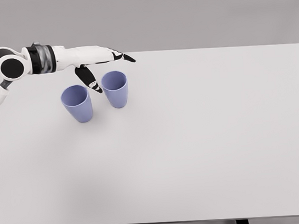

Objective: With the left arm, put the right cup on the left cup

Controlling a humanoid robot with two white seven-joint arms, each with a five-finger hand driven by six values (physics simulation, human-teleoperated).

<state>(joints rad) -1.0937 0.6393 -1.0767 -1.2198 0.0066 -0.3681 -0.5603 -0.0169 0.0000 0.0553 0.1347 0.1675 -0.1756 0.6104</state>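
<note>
White table (192, 155): bare near edge. Left lavender cup (77, 103): upright, open mouth. Left hand (99, 62): above and behind both cups, fingers spread, holding nothing, thumb hanging between rims. Right lavender cup (114, 88): upright, just beside the left one.

Matt, smooth lavender cups (77, 102) on a matt white table (201, 139).

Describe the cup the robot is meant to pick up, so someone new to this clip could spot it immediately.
Start at the white table and look to its far left area, where two identical lavender cups stand upright, apart. The right cup is the one farther back. It sits just beside the left hand, whose thumb hangs between it and the left cup.
</note>
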